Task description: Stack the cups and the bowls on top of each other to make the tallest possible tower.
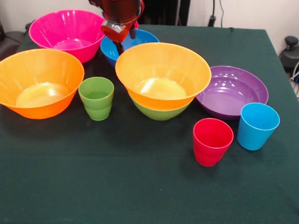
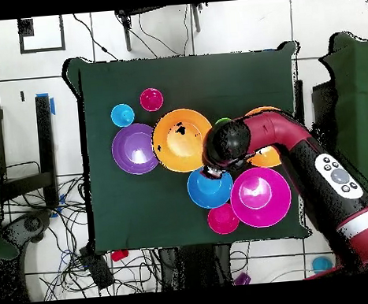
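The tower is an orange bowl (image 1: 163,73) (image 2: 182,139) nested in a green bowl (image 1: 159,111) at mid table. My gripper (image 1: 118,39) (image 2: 213,172) hangs low over the near rim of the blue bowl (image 1: 110,49) (image 2: 210,189), just behind the tower. A pink bowl (image 1: 68,33) (image 2: 260,196), a second orange bowl (image 1: 37,81) (image 2: 268,158) and a wide purple bowl (image 1: 233,90) (image 2: 134,149) stand alone. The green cup (image 1: 96,97), red cup (image 1: 212,141) (image 2: 151,99) and light blue cup (image 1: 257,125) (image 2: 123,115) stand upright. A small red bowl (image 2: 223,218) sits by the pink one.
The dark green cloth (image 1: 137,190) covers the whole table. Cables and small items lie on the floor around the table in the overhead view. The arm (image 2: 297,145) reaches in across the second orange bowl.
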